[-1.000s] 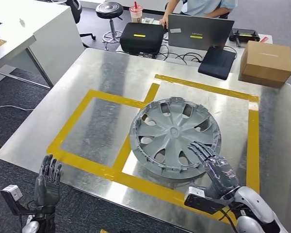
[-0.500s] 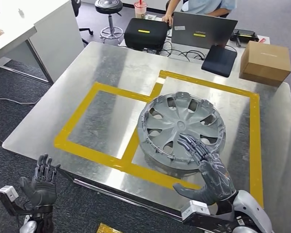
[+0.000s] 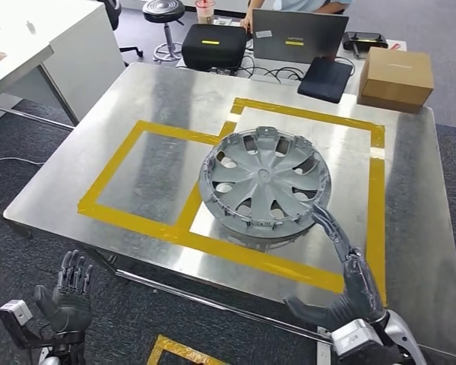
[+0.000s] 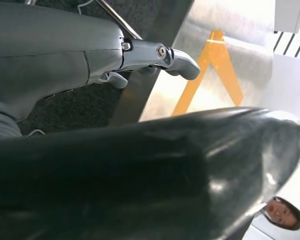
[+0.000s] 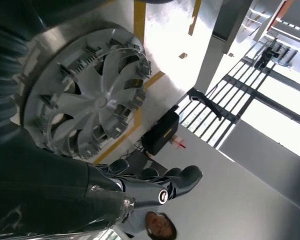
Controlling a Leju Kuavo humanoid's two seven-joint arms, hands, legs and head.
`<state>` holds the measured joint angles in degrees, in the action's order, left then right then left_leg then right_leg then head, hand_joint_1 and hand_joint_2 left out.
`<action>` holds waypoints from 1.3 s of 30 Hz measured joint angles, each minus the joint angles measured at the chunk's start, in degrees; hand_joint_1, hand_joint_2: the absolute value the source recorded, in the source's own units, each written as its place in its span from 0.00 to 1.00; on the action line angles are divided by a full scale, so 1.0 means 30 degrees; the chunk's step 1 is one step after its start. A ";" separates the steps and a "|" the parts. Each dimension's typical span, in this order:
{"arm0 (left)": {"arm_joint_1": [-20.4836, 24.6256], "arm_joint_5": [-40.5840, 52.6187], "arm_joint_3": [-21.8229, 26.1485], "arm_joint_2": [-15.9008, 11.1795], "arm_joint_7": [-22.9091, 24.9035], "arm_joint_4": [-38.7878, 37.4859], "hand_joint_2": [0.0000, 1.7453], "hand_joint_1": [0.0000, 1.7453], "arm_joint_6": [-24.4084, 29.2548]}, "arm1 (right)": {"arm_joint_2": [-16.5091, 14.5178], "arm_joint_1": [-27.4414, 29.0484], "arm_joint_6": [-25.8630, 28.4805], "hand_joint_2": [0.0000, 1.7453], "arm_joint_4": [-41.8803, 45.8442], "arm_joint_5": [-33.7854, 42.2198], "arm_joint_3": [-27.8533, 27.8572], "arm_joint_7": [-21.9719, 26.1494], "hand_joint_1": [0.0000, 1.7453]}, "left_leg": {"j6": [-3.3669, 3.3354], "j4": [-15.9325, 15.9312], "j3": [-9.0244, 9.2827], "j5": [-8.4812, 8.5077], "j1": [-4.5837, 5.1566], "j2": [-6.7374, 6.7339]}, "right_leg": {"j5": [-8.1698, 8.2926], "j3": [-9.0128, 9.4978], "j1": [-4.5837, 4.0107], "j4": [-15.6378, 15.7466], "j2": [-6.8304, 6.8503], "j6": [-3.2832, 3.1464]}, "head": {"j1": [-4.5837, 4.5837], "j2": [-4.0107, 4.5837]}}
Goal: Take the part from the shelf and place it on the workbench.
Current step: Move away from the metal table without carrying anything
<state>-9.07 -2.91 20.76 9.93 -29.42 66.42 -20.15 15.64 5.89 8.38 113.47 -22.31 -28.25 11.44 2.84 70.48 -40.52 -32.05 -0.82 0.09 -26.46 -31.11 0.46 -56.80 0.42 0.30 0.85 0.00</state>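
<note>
Hubcap [image 3: 265, 181] on workbench [image 3: 156, 99], laptop [image 3: 299, 35], cardboard box [image 3: 395, 77] behind

Grey spoked wheel cover [image 3: 265, 184] flat on taped metal workbench [image 3: 156, 99]

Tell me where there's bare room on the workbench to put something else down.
The left taped rectangle is bare metal, bordered by yellow tape and the hubcap. The strip from the right tape line to the workbench edge is also bare. It is crowded at the far edge: black case, laptop, dark pad, cardboard box. The hubcap takes much of the right rectangle.
</note>
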 joint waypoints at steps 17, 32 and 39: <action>-0.0532 -0.0220 -0.0237 0.0870 0.0548 0.1560 0.00 0.00 0.1207 | -0.0889 0.1523 0.1708 0.00 -0.1489 0.0210 0.0768 0.1528 0.00 | -0.1294 -0.5041 0.2037 0.3104 0.0326 0.0481 | -0.2616 -0.2228 -0.0108 -0.5640 -0.0105 0.0970 | -0.0020 0.0000; -0.1230 -0.0379 -0.0129 0.1304 0.0128 0.2927 0.00 0.00 0.3222 | -0.0963 0.2159 0.2253 0.00 -0.1459 0.0424 0.0929 0.1397 0.00 | 0.0093 0.0577 -0.0275 0.0637 0.0063 0.0171 | 0.0241 0.0172 -0.0126 0.0461 0.0728 -0.0112 | 0.0261 0.0000; -0.1323 0.0251 -0.0184 0.1504 -0.0324 0.3683 0.00 0.00 0.4628 | -0.0969 0.2367 0.2382 0.00 -0.0996 0.0517 0.1229 0.1320 0.00 | -0.0161 -0.4789 0.4187 0.1145 -0.0031 -0.1481 | 0.1017 -0.1216 -0.0082 -0.0490 0.2420 0.0708 | 0.0307 -0.0003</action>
<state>-13.04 -2.15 20.21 14.44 -30.39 77.47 -6.26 12.74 13.00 15.53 110.48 -20.76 -24.56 15.40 2.35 56.12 -27.96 -28.61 -0.91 -4.35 -23.41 -34.76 0.22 -58.27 7.68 2.43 1.77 -0.01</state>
